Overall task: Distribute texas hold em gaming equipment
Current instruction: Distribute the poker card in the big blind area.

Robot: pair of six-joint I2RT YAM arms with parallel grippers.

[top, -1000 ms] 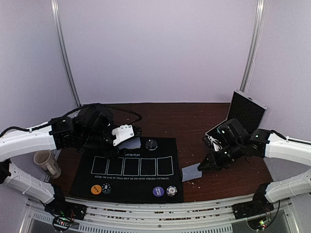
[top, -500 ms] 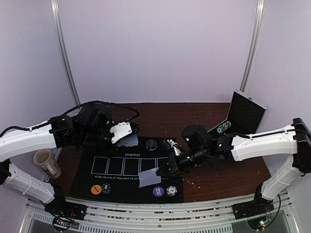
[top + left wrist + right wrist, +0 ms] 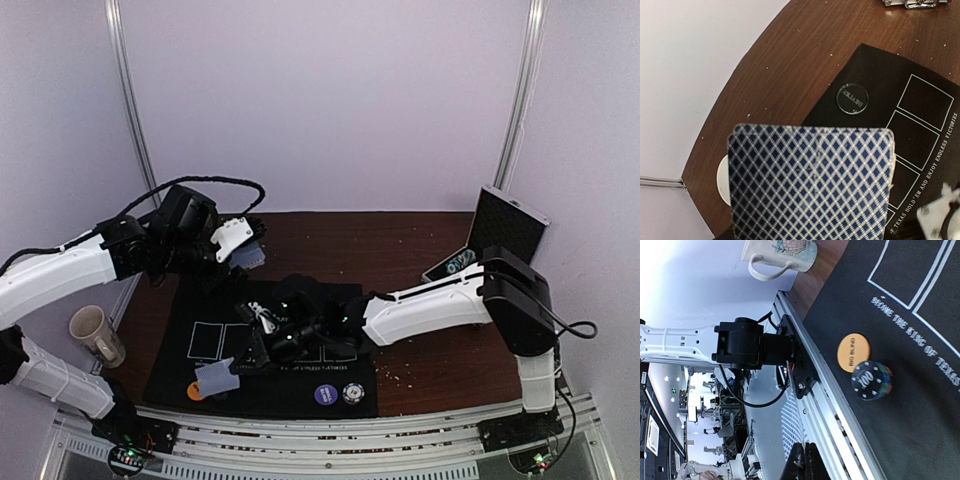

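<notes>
- Blue-backed cards (image 3: 810, 182) sit clamped in the left gripper (image 3: 243, 247), raised over the table's far-left part, beyond the black mat (image 3: 270, 398). Their diamond-patterned back fills the lower half of the left wrist view. A beige mug (image 3: 95, 335) stands upright on the wood off the mat's left edge.
- An orange chip (image 3: 853, 352) marked BIG BLIND lies at the mat's near-left corner, and a dark chip (image 3: 871, 380) marked 100 is just beside it.
- The right arm reaches across the mat to that corner. The right gripper (image 3: 804, 450) is closed on a single card (image 3: 215, 378), held by one edge, back up.
- From above, this card overlaps the orange chip and hides the dark one. Whether it touches the mat cannot be told.
- A clear disc (image 3: 852, 97) marked DEALER rests on the mat's far edge.
- A purple-blue chip (image 3: 325, 395) and a black-and-white chip (image 3: 351, 394) lie side by side near the mat's front edge, right of centre.
- A dark case (image 3: 510, 225) stands open at the far right.
</notes>
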